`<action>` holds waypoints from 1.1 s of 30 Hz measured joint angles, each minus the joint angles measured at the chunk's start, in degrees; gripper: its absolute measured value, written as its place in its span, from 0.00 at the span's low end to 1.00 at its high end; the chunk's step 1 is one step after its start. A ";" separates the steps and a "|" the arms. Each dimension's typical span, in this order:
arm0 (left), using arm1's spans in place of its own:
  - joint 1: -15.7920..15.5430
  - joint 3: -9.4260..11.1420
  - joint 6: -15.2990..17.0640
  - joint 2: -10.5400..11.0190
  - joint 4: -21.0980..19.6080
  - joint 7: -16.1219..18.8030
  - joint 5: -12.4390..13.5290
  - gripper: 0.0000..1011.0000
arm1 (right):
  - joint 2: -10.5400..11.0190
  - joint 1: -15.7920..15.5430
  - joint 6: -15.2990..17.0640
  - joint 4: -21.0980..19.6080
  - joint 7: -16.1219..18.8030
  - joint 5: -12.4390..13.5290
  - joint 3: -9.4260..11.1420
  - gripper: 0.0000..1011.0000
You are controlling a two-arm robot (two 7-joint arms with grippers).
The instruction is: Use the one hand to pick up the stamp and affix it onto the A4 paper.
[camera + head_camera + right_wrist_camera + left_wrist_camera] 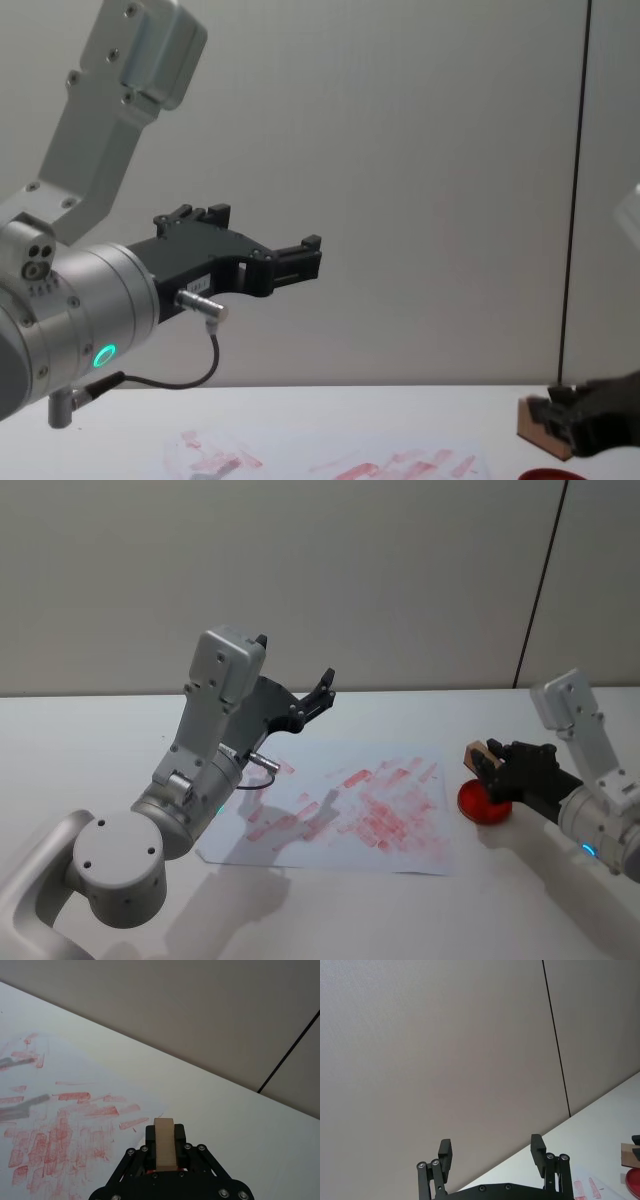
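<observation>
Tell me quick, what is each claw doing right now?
Left claw: open, empty, raised above the A4 paper.
Right claw: closed on the stamp, above the red ink pad.

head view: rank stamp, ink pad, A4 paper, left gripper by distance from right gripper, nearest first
1. stamp: clamped in the right gripper, at the table's right side.
2. ink pad: red disc just beneath it.
3. A4 paper: table centre, to its left.
4. left gripper: raised, open, beyond the paper's far-left corner.

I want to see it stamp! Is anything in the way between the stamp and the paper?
Nothing visible. The right gripper holds the stamp over the ink pad, beside the A4 paper. The left gripper hangs open above the paper's far left part.
</observation>
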 joint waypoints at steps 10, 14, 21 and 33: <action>0.00 0.00 0.00 0.00 0.00 0.00 0.00 0.99 | 0.00 0.00 0.68 1.86 -0.12 -1.11 -0.28 0.20; 0.00 0.00 0.00 0.00 0.00 0.00 0.00 0.99 | 0.08 -0.09 0.92 2.39 -0.29 -1.45 -0.31 0.20; 0.00 0.00 0.00 0.00 0.00 0.00 0.00 0.99 | 0.18 -0.21 1.08 2.87 -0.44 -1.79 -0.36 0.31; 0.00 0.00 0.00 0.00 0.00 0.00 0.00 0.99 | 0.25 -0.30 1.25 3.28 -0.55 -2.10 -0.36 0.71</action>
